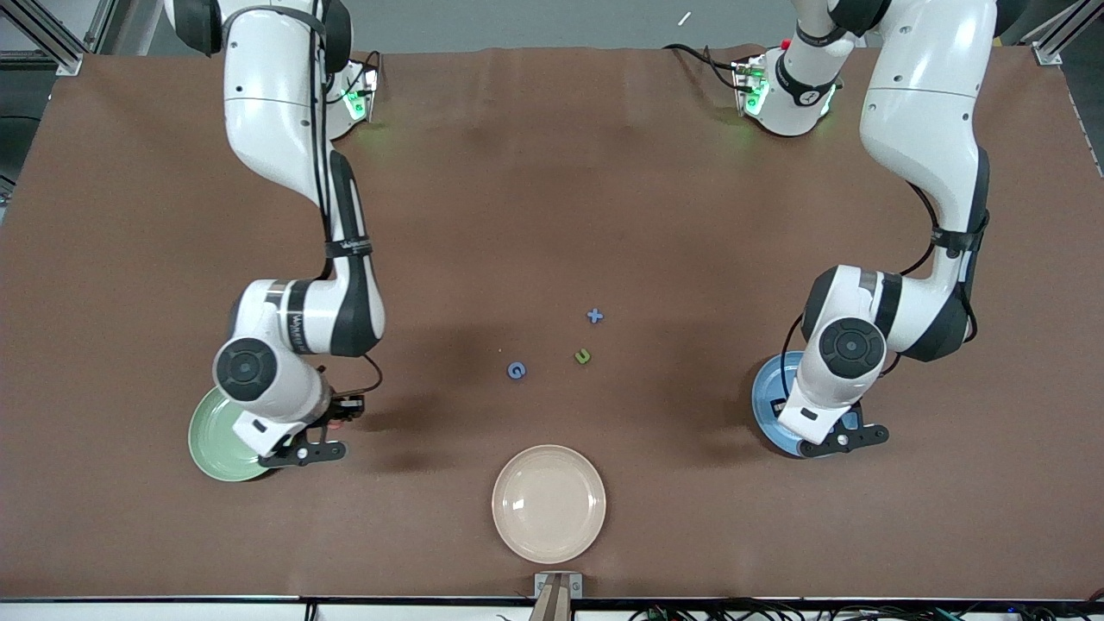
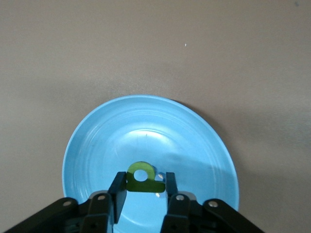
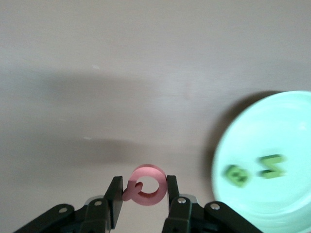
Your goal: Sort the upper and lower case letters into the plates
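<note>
The brown table point(image 1: 552, 216) carried three plates: a green plate point(image 1: 216, 448) toward the right arm's end, a blue plate point(image 1: 768, 405) toward the left arm's end, and a cream plate point(image 1: 548, 503) nearest the front camera. The left gripper point(image 2: 144, 187) hung over the middle of the blue plate, jaws opening to release a green letter point(image 2: 142, 176); the likely next move was a straight drop. The right gripper point(image 3: 145, 194) clamped a pink letter point(image 3: 146, 191) over bare table just beside the green plate, which held two green letters point(image 3: 252, 170). Three letters point(image 1: 561, 349) lay loose mid-table, between the arms.
</note>
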Action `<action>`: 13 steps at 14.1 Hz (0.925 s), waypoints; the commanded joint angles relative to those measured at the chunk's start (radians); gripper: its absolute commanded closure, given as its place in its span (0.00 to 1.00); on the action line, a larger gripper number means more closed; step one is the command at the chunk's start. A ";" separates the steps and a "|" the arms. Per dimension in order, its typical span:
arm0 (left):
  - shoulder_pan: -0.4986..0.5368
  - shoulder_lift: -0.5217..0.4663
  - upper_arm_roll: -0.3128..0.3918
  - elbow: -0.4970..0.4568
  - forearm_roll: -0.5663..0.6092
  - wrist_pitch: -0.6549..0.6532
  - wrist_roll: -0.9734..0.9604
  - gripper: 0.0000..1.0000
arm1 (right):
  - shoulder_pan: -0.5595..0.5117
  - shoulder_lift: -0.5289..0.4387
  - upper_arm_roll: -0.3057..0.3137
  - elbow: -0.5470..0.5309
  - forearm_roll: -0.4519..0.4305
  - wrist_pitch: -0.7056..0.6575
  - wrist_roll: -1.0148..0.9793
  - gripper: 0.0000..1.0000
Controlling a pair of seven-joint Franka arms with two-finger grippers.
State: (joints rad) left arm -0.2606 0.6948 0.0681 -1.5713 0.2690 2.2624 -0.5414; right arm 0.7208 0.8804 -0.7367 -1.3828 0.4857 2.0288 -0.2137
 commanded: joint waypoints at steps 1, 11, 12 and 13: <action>0.012 -0.003 -0.010 -0.006 0.029 0.019 0.008 0.00 | -0.056 -0.018 -0.021 -0.025 -0.007 -0.030 -0.180 0.93; -0.113 0.018 -0.212 0.005 -0.028 0.109 -0.207 0.08 | -0.314 0.025 0.077 -0.030 -0.001 0.071 -0.516 0.00; -0.150 0.031 -0.212 0.007 -0.045 0.143 -0.285 0.10 | -0.307 0.023 0.079 -0.030 -0.002 0.067 -0.516 0.00; -0.190 0.049 -0.212 0.008 -0.047 0.172 -0.389 0.11 | -0.298 0.022 0.079 -0.028 -0.003 0.064 -0.510 0.00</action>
State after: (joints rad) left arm -0.3883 0.7153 -0.1534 -1.5677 0.2404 2.3813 -0.8107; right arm 0.4151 0.9133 -0.6703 -1.4075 0.4879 2.0879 -0.7164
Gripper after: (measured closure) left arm 0.075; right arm 0.352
